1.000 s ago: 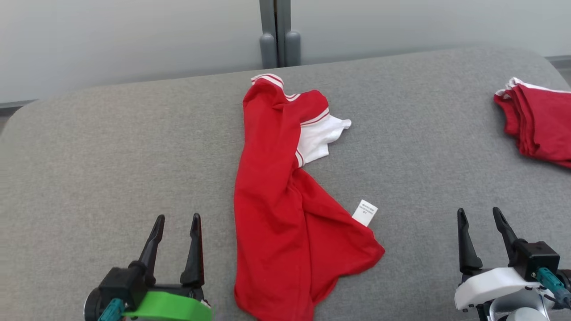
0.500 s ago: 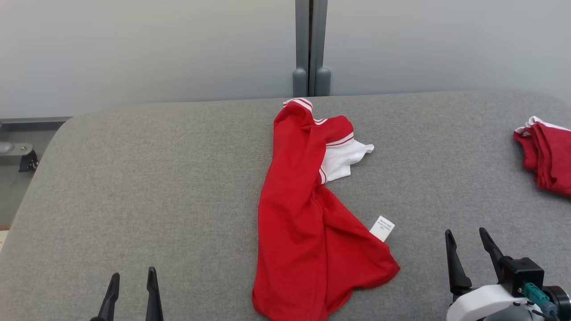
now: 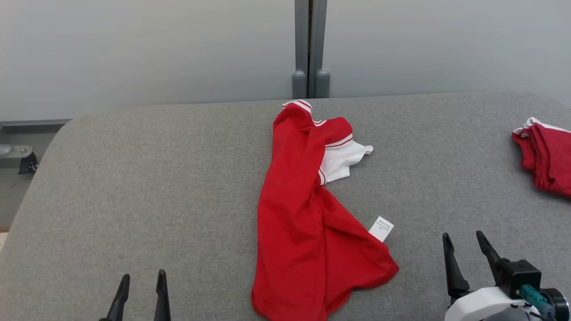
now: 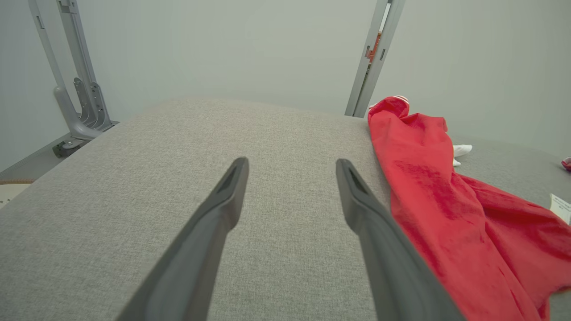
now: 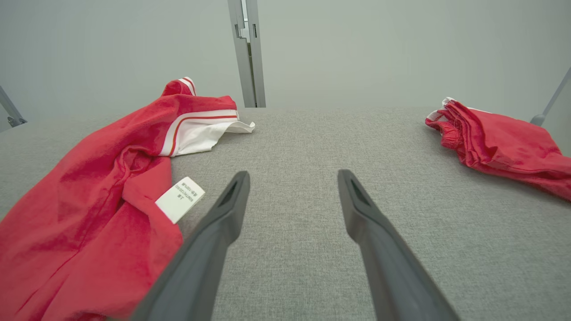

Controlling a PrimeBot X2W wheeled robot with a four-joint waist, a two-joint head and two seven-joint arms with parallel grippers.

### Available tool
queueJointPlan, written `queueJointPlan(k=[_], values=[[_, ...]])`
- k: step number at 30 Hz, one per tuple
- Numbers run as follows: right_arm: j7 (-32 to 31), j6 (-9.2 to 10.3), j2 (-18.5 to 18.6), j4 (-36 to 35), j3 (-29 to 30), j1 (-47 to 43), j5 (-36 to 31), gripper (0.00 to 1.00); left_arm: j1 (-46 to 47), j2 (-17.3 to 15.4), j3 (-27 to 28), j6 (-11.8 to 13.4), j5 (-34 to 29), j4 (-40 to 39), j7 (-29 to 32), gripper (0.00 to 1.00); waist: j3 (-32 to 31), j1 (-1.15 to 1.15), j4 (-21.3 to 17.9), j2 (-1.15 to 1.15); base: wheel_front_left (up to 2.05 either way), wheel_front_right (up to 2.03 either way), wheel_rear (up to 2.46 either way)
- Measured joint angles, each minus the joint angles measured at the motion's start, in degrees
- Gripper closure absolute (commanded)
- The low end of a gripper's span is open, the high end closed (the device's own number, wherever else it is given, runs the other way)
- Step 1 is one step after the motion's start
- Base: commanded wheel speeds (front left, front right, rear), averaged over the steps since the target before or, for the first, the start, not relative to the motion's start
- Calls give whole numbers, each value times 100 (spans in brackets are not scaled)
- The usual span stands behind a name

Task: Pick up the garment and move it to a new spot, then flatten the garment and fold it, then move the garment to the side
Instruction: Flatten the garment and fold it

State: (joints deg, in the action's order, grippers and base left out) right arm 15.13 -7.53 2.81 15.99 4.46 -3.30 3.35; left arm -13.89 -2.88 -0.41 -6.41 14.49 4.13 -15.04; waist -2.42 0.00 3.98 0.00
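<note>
A crumpled red garment (image 3: 303,214) with white striped trim and a white care label (image 3: 381,228) lies lengthwise in the middle of the grey padded table (image 3: 156,187). Low at the left, my left gripper (image 3: 142,280) stands open over bare fabric, well left of the garment (image 4: 446,205). At the lower right my right gripper (image 3: 464,240) is open too, right of the garment's hem and empty. In the right wrist view the garment (image 5: 89,209) and its label (image 5: 180,198) lie left of my open fingers (image 5: 223,214).
A second red garment (image 3: 546,160), folded, rests at the table's far right edge (image 5: 504,145). A grey wall with a metal post (image 3: 310,49) stands behind the table. A metal bracket (image 3: 20,158) sits past the left edge.
The head camera tilted up and shifted, so the table sits lower in view. My left gripper moved level and now shows near the bottom edge. The garment lies as before.
</note>
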Motion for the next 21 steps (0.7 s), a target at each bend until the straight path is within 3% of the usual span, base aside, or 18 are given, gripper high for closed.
queueJointPlan(k=[21], values=[[0,0,0,5,33,1,-20,0,10,0,-103,-8,9,1,0,0,90,0,-91,0,0,0,0]])
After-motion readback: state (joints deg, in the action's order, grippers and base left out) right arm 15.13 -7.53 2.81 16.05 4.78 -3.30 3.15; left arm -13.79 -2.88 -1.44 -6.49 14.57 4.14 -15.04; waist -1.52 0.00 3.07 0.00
